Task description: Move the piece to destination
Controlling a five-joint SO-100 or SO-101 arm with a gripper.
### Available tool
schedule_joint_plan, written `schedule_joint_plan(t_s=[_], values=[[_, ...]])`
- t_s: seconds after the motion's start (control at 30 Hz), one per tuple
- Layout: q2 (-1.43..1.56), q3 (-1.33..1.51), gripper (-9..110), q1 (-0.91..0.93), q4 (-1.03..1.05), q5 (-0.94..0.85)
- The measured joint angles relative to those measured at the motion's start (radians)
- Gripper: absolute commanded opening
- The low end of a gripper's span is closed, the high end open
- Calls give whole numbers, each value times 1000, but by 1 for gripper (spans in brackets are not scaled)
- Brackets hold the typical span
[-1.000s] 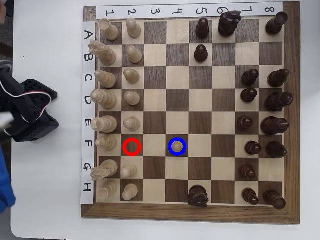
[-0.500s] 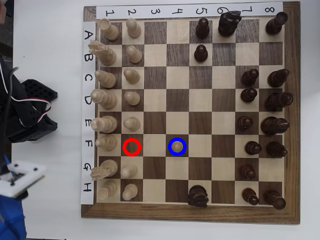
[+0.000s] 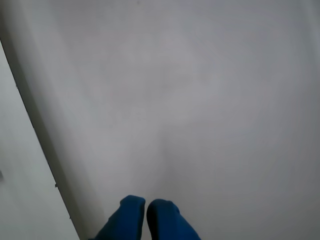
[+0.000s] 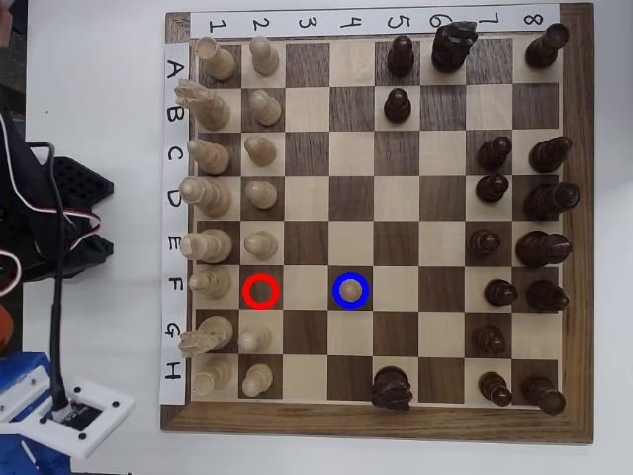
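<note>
The chessboard (image 4: pixel 381 421) sat square on the white table (image 4: pixel 99 119) in the overhead view, its wooden rim running close to the top and right edges of the picture, with a broad strip of table along its left side. The piece (image 4: pixel 351 288), a pale pawn, stood inside the blue ring on the destination (image 4: pixel 339 274), a dark square in row F, column 4. The middle files around it were mostly bare, so the pawn had open squares on every side; the red ring (image 4: pixel 261 290) marked an unoccupied dark square two columns to the left in the same row. Pale pieces lined columns 1 and 2, dark pieces crowded columns 7 and 8. The arm stayed off the board at the lower left corner of that view. In the wrist view the gripper (image 3: pixel 146 207) showed only two blue fingertips, the jaws drawn together with nothing between them, against a plain grey surface beside a straight pale edge at left.
</note>
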Motion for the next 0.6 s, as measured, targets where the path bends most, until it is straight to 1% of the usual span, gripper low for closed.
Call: schedule_joint_plan(t_s=[0.37, 0.6], values=[[106, 161, 0, 103, -5, -89], [196, 255, 0, 172, 35, -176]])
